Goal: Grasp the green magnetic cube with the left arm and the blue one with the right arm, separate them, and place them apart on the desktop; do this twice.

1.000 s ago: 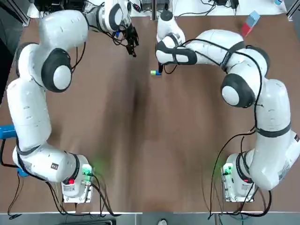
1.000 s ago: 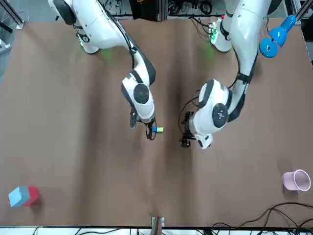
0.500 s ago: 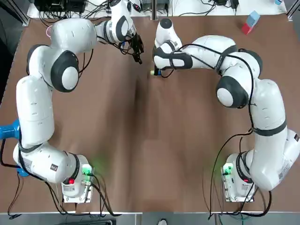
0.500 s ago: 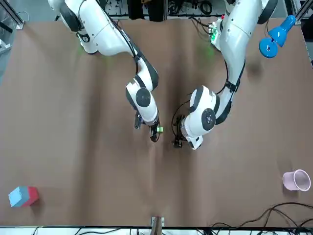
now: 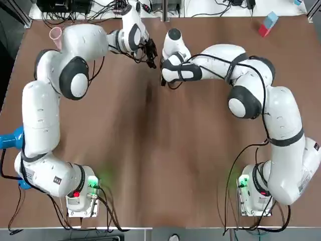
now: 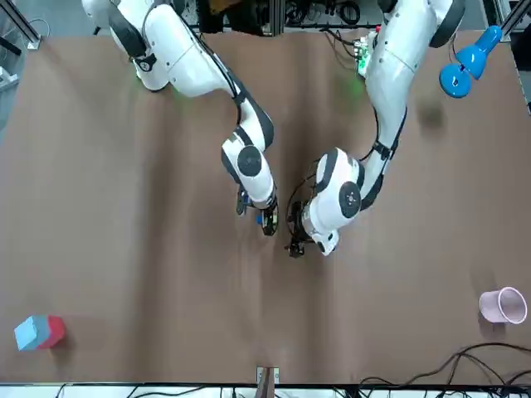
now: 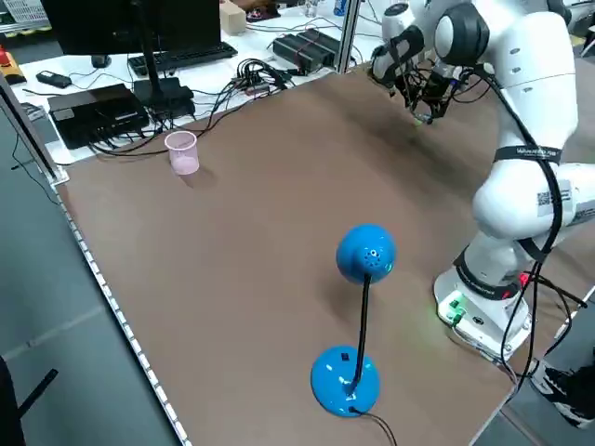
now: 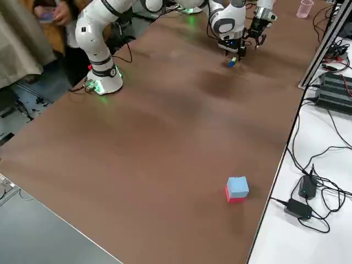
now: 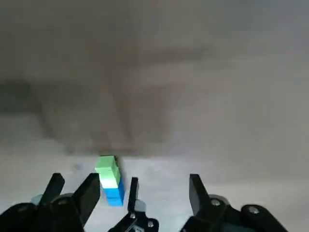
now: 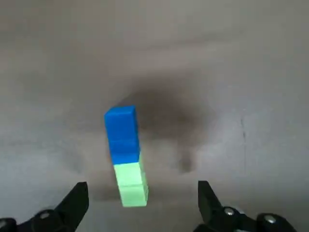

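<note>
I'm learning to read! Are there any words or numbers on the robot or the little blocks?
Nothing here can be read.
Dark print on the left arm: too small to read.
Sticker near that arm's base: too small to read.
Blue block and green block: no writing shows.

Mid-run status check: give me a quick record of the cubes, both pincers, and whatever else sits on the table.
cubes: green cube and blue cube joined end to end, lying on the table
right pincer: open, low over the pair, holding nothing
left pincer: open, close beside the pair, holding nothing
separation: not yet begun
other items: pink cup, blue lamp, red-and-blue block, all well away from the cubes
</note>
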Tool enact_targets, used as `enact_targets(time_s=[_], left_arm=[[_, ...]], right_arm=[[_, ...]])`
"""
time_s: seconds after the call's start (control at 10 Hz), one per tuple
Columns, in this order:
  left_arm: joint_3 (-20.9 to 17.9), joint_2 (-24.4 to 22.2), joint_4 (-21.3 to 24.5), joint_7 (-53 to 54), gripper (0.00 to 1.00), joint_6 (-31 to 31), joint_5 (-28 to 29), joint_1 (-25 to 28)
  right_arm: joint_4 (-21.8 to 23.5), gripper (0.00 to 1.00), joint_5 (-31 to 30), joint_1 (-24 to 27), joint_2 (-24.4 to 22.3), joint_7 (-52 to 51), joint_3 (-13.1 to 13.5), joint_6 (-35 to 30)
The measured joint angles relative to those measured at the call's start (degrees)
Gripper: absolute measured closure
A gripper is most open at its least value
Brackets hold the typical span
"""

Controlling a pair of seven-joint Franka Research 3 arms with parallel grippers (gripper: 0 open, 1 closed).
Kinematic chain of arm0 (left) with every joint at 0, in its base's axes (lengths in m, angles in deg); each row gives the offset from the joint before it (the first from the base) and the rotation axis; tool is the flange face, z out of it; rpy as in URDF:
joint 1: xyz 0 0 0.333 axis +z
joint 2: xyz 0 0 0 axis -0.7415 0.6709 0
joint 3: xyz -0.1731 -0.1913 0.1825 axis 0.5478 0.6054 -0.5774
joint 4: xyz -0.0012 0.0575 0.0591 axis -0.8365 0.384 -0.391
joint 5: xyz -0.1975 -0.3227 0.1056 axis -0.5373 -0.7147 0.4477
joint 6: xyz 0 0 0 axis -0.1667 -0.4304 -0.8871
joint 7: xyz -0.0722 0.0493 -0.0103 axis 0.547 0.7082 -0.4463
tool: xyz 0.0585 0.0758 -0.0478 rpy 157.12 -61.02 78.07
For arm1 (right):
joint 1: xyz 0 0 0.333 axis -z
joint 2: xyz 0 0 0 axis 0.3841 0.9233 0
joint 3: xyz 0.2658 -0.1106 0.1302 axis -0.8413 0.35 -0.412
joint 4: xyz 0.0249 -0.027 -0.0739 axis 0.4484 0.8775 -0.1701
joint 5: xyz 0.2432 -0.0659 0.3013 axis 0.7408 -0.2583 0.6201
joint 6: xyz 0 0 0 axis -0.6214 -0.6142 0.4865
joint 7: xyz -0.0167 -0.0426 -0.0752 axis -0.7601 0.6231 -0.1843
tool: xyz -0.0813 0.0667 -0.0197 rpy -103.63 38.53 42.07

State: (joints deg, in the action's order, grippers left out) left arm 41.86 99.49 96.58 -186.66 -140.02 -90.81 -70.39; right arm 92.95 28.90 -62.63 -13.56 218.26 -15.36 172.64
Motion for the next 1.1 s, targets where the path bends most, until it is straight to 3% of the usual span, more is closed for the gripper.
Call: enact_targets(time_s=[0.8,1.0,1.1], left_arm=[[-0.03,2.93,0.13,0.16,0.21,-1.07,0.00,-3.48],[-0.04,3.51,0.27,0.16,0.22,-1.51,0.00,-3.66],[-0.05,3.63,0.38,0.16,0.24,-1.77,0.00,-3.69]], right_arm=[[0.55,0.01,-0.02,0.68,0.22,0.03,1.66,-3.78],[0.55,0.06,-0.02,0.68,0.22,0.04,1.66,-3.79],[0.53,0.15,-0.03,0.69,0.21,0.04,1.68,-3.73]])
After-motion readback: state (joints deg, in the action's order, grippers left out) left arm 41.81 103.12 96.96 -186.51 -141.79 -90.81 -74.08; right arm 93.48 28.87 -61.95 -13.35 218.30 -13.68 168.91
